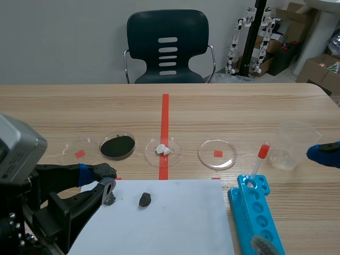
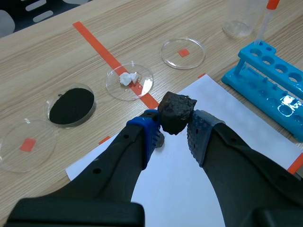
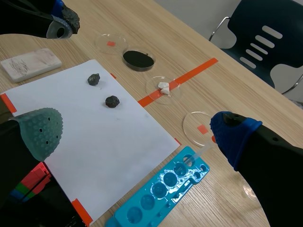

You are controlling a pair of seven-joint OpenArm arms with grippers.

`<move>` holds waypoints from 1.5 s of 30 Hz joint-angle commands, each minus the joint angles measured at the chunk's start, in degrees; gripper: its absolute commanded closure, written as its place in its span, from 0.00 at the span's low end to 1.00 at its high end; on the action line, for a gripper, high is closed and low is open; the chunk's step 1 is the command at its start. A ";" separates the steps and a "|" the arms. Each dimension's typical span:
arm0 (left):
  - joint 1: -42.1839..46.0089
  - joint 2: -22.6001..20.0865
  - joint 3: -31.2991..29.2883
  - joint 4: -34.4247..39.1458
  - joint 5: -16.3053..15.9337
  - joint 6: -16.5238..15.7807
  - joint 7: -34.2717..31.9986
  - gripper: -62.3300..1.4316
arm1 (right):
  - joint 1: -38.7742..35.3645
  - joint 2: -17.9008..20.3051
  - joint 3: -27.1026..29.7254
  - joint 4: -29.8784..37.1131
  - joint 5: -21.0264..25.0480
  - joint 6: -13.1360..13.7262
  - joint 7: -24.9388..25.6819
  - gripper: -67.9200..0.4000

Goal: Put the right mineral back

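Note:
My left gripper (image 2: 173, 130) is shut on a dark, rough mineral chunk (image 2: 176, 112), held above the left part of the white paper (image 2: 189, 189). The scene view shows that gripper (image 1: 106, 180) with the chunk (image 1: 105, 170) at the paper's far left corner. Two more dark minerals (image 3: 94, 79) (image 3: 112, 101) lie on the paper; one (image 1: 144, 199) is plain in the scene view. An empty petri dish (image 1: 79, 151) with a red mark stands at the far left. My right gripper (image 3: 137, 135) is open and holds nothing, at the table's right side (image 1: 324, 154).
In a row stand a dish of black powder (image 1: 117, 146), a dish with white mineral (image 1: 163, 150) and another empty dish (image 1: 217, 154). A clear beaker (image 1: 289, 144), a blue tube rack (image 1: 255, 212) with a red-capped dropper (image 1: 259, 159), and a white plate (image 3: 31, 64) are nearby.

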 commanded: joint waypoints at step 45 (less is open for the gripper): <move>-0.48 0.26 0.13 0.92 -0.42 0.31 0.98 0.84 | 0.17 0.59 0.04 0.42 0.57 0.04 0.66 0.00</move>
